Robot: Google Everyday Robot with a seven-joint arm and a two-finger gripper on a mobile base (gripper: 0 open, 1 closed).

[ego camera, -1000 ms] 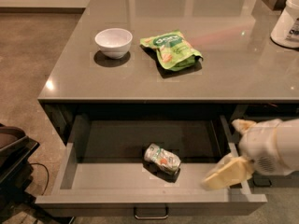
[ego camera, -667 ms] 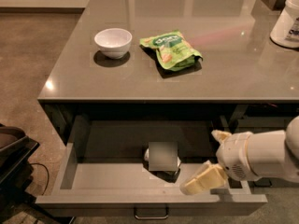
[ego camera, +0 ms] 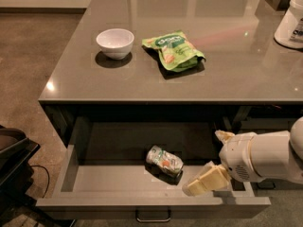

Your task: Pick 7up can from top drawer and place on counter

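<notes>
My gripper (ego camera: 204,162) is at the R end of the open drawer (ego camera: 71,167), reaching in over the front-R corner, w/ the white arm (ego camera: 265,155) behind it running off the R edge. Fingers are apart: one finger (ego camera: 224,136) points up toward the back of the drawer, the other sits low near the front wall, angled L toward the can (ego camera: 164,160). Nothing btwn them, no contact w/ the can. The can lies on its side on the drawer bottom, approx mid-width, a bit R of centre, closer to the front than the back, w/ its long axis running diagonally back-L to front-R. It looks dented; the green/white label w/ orange marks faces up. The lower finger's tip is near the can's R end but apart from it. The drawer is pulled well out from under the counter (ego camera: 142,86); its bar handle (ego camera: 153,217) shows at the bottom of the front. On the counter: a white bowl (ego camera: 115,42) upright at L, a green snack bag (ego camera: 173,51) lying flat just R of it, not touching, & a white container (ego camera: 289,19) at the far R edge, partly cut off. A dark object (ego camera: 12,150) sits on the floor (ego camera: 28,56) at far L; can't tell what it is.
</notes>
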